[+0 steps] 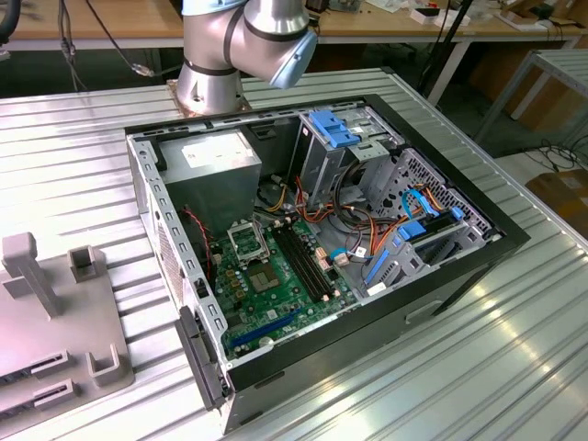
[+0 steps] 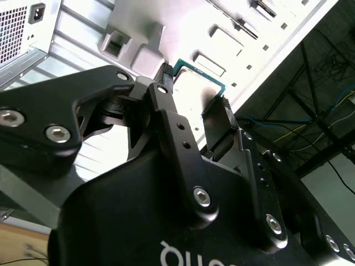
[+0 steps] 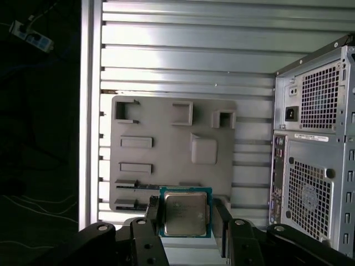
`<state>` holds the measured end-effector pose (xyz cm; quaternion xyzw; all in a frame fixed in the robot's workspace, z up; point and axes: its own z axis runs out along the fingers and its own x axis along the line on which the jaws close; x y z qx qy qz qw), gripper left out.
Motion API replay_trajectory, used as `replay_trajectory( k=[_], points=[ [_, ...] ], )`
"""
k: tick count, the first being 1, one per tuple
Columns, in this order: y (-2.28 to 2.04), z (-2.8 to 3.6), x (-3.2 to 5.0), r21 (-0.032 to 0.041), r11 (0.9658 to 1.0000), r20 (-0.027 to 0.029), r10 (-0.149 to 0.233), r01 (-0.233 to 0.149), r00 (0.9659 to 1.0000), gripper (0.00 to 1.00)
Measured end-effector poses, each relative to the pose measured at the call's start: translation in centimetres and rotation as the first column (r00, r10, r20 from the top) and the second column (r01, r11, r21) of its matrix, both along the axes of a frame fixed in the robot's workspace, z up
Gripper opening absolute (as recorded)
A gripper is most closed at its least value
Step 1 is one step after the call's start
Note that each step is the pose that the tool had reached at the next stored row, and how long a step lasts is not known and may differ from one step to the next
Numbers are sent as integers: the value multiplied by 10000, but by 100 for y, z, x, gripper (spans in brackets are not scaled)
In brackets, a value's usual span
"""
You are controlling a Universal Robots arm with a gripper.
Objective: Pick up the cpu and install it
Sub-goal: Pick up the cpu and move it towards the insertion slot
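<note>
The cpu (image 3: 184,213), a small silver-grey square with a thin green rim, sits between my gripper's (image 3: 186,217) two black fingers (image 3: 155,217), which press on its opposite edges. The second wrist view shows the same cpu (image 2: 201,84) held at the fingertips (image 2: 223,111) of the gripper (image 2: 194,91). It hangs over the near edge of a grey fixture plate (image 3: 166,149). In the exterior view the silver socket frame (image 1: 246,242) lies open on the green motherboard (image 1: 276,294) inside the computer case (image 1: 441,276).
The case's perforated rear panel (image 3: 313,155) stands beside the fixture plate. The ribbed metal table (image 3: 183,55) ends at an edge (image 3: 86,111) beyond the plate. In the case are a power supply (image 1: 216,154), memory slots (image 1: 303,257), cables and blue drive brackets (image 1: 333,129). The arm's base (image 1: 211,83) stands behind the case.
</note>
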<state>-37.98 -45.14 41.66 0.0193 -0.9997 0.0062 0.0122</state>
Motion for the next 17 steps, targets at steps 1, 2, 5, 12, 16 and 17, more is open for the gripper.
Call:
replay_trajectory(
  k=[1,2,5,12,16,17],
  points=[
    [0,0,14,0,10000,0,0,0,10000,47],
    [0,1,26,0,10000,-1,0,0,10000,47],
    [0,1,68,-1,10000,-1,-1,1,10000,47],
    [0,0,168,0,10000,0,-1,1,10000,47],
    [0,1,242,0,10000,-1,-1,1,10000,47],
    [0,0,260,0,10000,0,0,0,10000,47]
  ],
)
